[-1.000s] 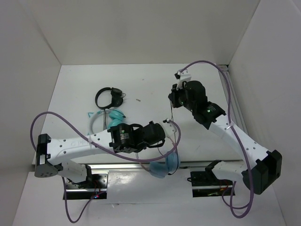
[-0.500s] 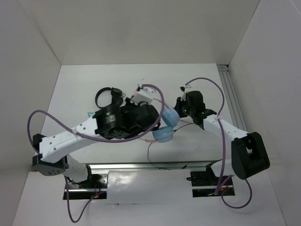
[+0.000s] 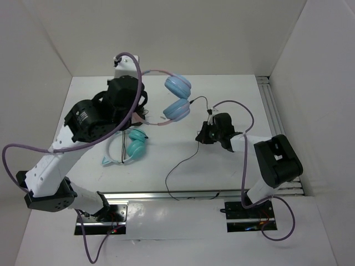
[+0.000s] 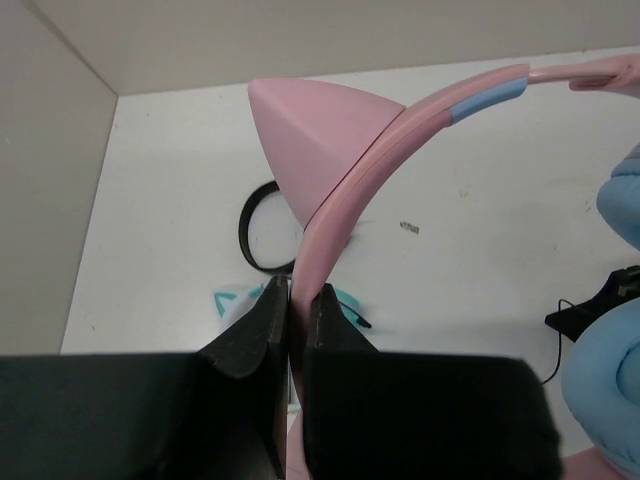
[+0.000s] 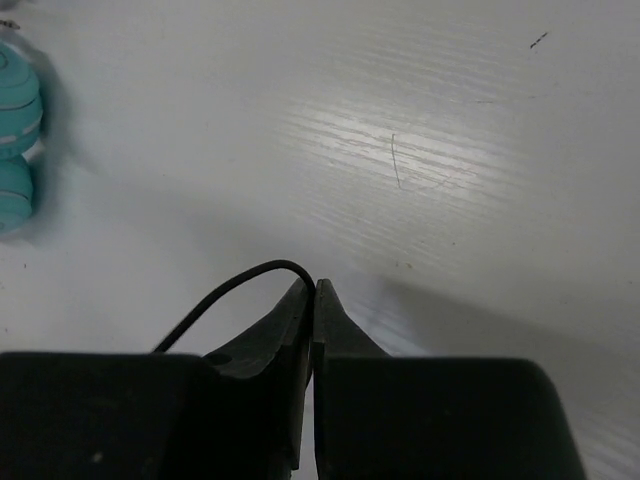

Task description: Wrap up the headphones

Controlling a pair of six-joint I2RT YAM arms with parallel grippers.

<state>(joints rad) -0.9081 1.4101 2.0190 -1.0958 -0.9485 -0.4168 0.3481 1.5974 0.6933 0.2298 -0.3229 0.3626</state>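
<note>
The headphones hang in the air, with their light blue ear cups (image 3: 177,97) over the back middle of the table. My left gripper (image 3: 142,105) is shut on the pink headband (image 4: 345,205), just below a pink cat ear (image 4: 310,135). An ear cup shows at the right edge of the left wrist view (image 4: 610,390). The thin black cable (image 3: 183,163) runs from the cups to my right gripper (image 3: 201,137), then loops over the table toward the front edge. My right gripper (image 5: 313,290) is shut on the cable (image 5: 235,288), low over the table.
Teal cat-ear headphones (image 3: 135,145) lie on the table left of centre; they also show in the right wrist view (image 5: 15,130). Small black headphones (image 4: 262,225) lie at the back left, mostly under my left arm in the top view. White walls enclose the table.
My left arm has lifted the headphones up and toward the back left. My right gripper has come down low over the table, holding the cable, which now trails toward the front edge.
</note>
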